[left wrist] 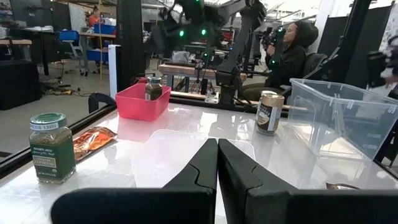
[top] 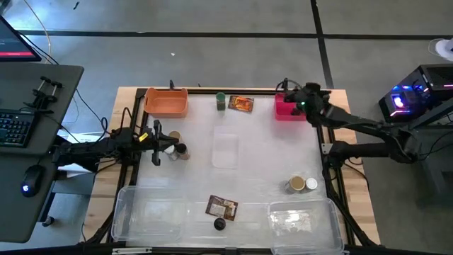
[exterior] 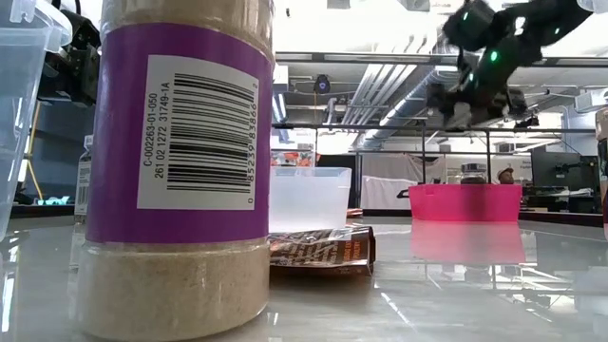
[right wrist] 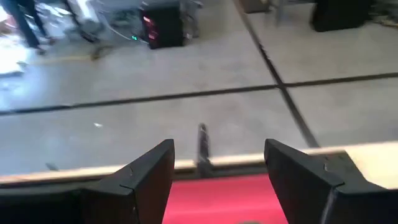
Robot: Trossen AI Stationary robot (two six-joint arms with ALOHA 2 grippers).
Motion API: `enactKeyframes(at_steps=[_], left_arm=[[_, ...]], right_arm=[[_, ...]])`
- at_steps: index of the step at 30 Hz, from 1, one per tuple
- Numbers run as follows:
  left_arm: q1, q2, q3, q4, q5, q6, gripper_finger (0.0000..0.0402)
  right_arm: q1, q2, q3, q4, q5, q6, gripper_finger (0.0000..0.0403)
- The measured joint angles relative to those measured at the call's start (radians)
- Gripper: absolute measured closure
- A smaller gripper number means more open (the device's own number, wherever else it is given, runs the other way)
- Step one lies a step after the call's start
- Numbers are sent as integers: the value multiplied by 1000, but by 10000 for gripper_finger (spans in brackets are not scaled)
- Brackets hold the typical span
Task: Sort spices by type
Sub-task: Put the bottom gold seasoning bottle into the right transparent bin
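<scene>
While the right pincer (right wrist: 217, 180) gapes wide over the pink bin (right wrist: 227, 199), the green-lidded jar (left wrist: 52, 147) reads "Trader Joe's".

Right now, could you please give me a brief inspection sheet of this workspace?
Surface: glossy white table, wooden edge.
Job's things: green-lidded jar beside an orange packet; two jars near the right side; brown packet and black-lidded jar near the front; one jar in the pink bin.
Clutter: orange bin, clear trays.
Grippers: left gripper shut, high over the table; right gripper open above the pink bin.
Cables: along the floor at left.
Surroundings: seated person beyond the table.
</scene>
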State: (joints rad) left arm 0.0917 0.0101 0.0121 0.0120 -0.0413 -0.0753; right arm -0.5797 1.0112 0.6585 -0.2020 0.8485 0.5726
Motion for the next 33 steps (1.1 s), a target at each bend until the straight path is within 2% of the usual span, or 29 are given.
enactKeyframes(at_steps=[5, 8, 12, 14, 16, 18, 20, 23, 25, 29, 33], left_arm=[[0, 0, 0, 0, 0, 0, 401], [0, 0, 0, 0, 0, 0, 401], [0, 0, 0, 0, 0, 0, 401], [0, 0, 0, 0, 0, 0, 401], [0, 0, 0, 0, 0, 0, 401], [0, 0, 0, 0, 0, 0, 401], [0, 0, 0, 0, 0, 0, 401], [0, 0, 0, 0, 0, 0, 401], [0, 0, 0, 0, 0, 0, 401], [0, 0, 0, 0, 0, 0, 401], [0, 0, 0, 0, 0, 0, 401]], right_arm=[[32, -42, 78, 7, -189, -24, 159], [78, -37, 117, 35, -413, -28, 159], [182, -9, 180, 33, -772, 28, 159], [260, 12, 233, -51, -914, 65, 159], [349, 38, 312, -220, -1003, 94, 159], [444, 70, 411, -444, -1037, 114, 159], [534, 110, 517, -690, -1023, 171, 159], [639, 182, 640, -988, -978, 343, 159], [688, 229, 693, -1121, -956, 472, 159], [749, 316, 728, -1296, -958, 608, 159], [801, 393, 712, -1310, -1022, 670, 159]])
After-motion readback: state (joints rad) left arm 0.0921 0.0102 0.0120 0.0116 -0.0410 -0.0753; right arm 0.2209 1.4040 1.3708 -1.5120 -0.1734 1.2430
